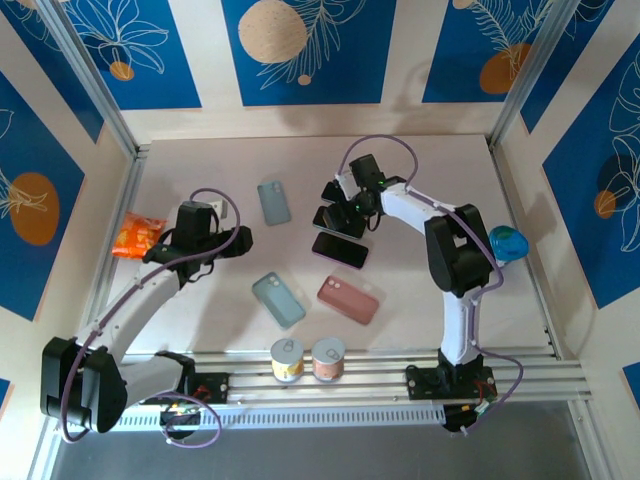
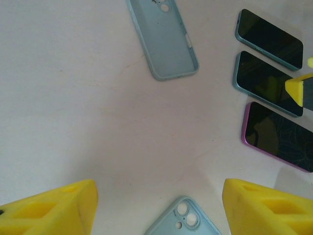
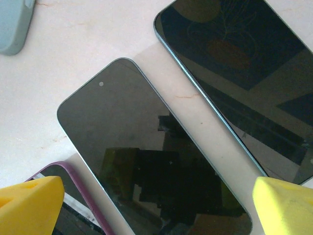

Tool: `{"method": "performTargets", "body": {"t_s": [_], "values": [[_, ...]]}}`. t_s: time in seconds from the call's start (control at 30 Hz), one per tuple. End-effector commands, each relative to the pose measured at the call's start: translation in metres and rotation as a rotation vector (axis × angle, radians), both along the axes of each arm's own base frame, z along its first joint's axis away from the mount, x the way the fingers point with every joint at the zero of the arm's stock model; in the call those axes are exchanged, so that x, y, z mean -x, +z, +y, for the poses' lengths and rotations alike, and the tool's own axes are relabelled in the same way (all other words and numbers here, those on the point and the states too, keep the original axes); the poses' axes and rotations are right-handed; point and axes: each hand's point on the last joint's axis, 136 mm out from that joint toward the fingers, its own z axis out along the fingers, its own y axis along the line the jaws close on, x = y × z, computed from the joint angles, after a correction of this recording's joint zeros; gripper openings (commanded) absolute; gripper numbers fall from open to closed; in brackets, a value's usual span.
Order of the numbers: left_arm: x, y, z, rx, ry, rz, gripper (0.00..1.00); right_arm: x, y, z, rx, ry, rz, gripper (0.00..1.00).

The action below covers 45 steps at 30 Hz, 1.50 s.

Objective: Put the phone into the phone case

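Observation:
Three dark-screened phones lie side by side right of centre. My right gripper (image 1: pixel 343 214) hangs open just over the middle phone (image 3: pixel 146 156), its yellow fingertips (image 3: pixel 30 205) straddling the phone's width without holding it. A teal-edged phone (image 3: pixel 239 63) lies beyond it, and a purple-edged phone (image 3: pixel 73 193) lies nearer. My left gripper (image 1: pixel 243 240) is open above bare table, with nothing between its fingers (image 2: pixel 49 210). A light blue phone case (image 2: pixel 181 219) lies just below it, camera holes up, and a second light blue case (image 2: pixel 164 39) lies farther off. A pink case (image 1: pixel 348 299) rests in front of the phones.
Two small cans (image 1: pixel 287 360) (image 1: pixel 328 360) stand at the near edge by the rail. An orange snack bag (image 1: pixel 137 236) lies at the left wall. A blue-green container (image 1: pixel 508 243) sits at the right wall. Bare table (image 2: pixel 98 122) stretches between the two blue cases.

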Motion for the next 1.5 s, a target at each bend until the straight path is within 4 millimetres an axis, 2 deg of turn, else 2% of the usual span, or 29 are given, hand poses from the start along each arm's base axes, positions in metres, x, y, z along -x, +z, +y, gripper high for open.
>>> {"method": "performTargets", "body": {"t_s": [0.0, 0.4, 0.7, 1.0, 1.17, 1.47], "values": [[0.004, -0.005, -0.006, -0.010, -0.047, 0.024, 0.69, 0.008, -0.012, 0.002, 0.069, 0.041, 0.046, 0.99], [0.004, -0.008, -0.006, -0.015, -0.052, 0.022, 0.69, 0.013, -0.034, -0.002, 0.165, 0.064, 0.101, 0.99], [0.003, -0.004, -0.007, -0.012, -0.055, 0.013, 0.69, 0.006, -0.044, -0.009, 0.254, 0.039, 0.113, 0.99], [0.004, 0.001, -0.006, -0.012, -0.053, 0.003, 0.69, 0.001, -0.043, -0.006, 0.197, -0.014, 0.170, 0.99], [0.004, 0.001, -0.005, -0.012, -0.049, 0.001, 0.69, 0.008, -0.044, -0.007, 0.183, -0.060, 0.218, 1.00], [0.005, -0.003, -0.004, -0.015, -0.043, 0.005, 0.69, 0.038, -0.041, -0.005, 0.138, -0.155, 0.323, 0.98]]}}
